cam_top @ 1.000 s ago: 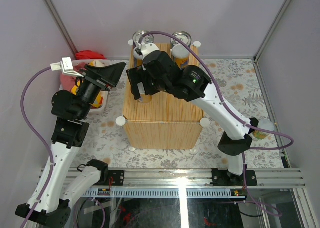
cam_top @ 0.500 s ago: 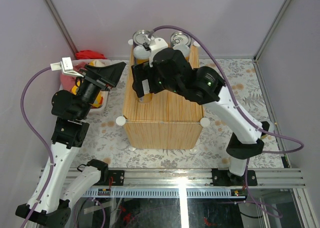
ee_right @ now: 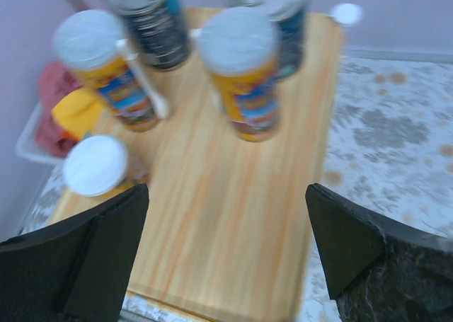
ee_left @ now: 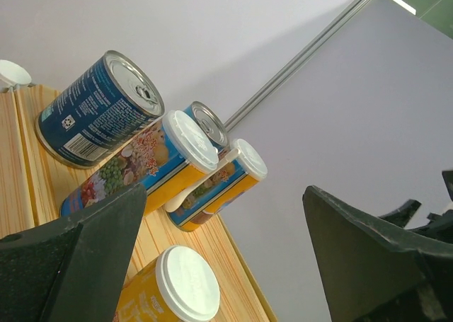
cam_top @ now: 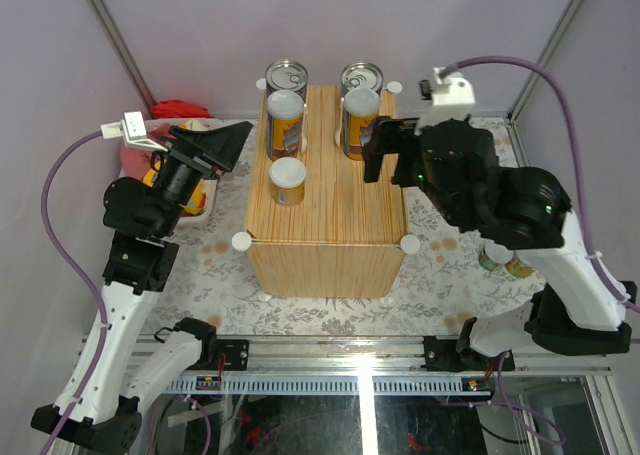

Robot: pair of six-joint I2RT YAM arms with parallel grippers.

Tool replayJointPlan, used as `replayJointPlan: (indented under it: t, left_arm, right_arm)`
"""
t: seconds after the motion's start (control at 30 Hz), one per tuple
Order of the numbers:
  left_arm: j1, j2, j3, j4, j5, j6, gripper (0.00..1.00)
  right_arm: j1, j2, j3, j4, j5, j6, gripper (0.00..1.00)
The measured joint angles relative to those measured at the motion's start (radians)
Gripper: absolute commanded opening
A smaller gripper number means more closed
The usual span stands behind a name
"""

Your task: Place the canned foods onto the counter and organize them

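The wood-grain counter (cam_top: 330,220) stands mid-table. On it are two silver-topped blue cans (cam_top: 286,76) (cam_top: 361,76) at the back, two tall white-lidded orange cans (cam_top: 285,124) (cam_top: 360,122) in front of them, and a short white-lidded can (cam_top: 288,180) at the left. My right gripper (cam_top: 385,151) is open and empty above the counter's right side; its wrist view shows the counter top (ee_right: 233,216) and the short can (ee_right: 95,165) through the open jaws. My left gripper (cam_top: 215,145) is open and empty, left of the counter, facing the cans (ee_left: 173,286). Two more cans (cam_top: 497,258) lie on the mat under the right arm.
A white tray (cam_top: 196,207) with red, pink and yellow cloths sits left of the counter, under the left arm. The floral mat (cam_top: 440,265) surrounds the counter. White knobs (cam_top: 240,240) mark the counter's corners. Grey walls close in on three sides.
My right gripper has left the short white-lidded can standing on the counter's left side and swung up and to the right. The left arm has not moved.
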Motion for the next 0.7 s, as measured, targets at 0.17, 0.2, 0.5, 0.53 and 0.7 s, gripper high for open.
replayJointPlan:
  t: [0.17,0.2,0.5,0.53,0.7]
  left_arm:
    - [0.0,0.011,0.0,0.002,0.001,-0.005,0.93]
    - [0.0,0.014,0.0,0.003,0.002,-0.006,0.93]
    - [0.0,0.031,0.0,0.01,0.024,-0.023,0.93]
    - [0.0,0.031,0.0,0.01,0.026,-0.024,0.93]
    - [0.0,0.02,-0.008,0.016,0.027,-0.024,0.93]
  right_arm:
    - [-0.01,-0.139,-0.106,-0.105,0.199,0.131,1.0]
    - [-0.021,-0.17,-0.135,-0.125,0.226,0.163,1.0]
    - [-0.303,-0.366,-0.435,-0.214,0.256,0.334,0.99]
    - [-0.325,-0.368,-0.45,-0.215,0.252,0.343,1.0]
    - [-0.476,-0.359,-0.554,-0.206,0.188,0.38,1.0]
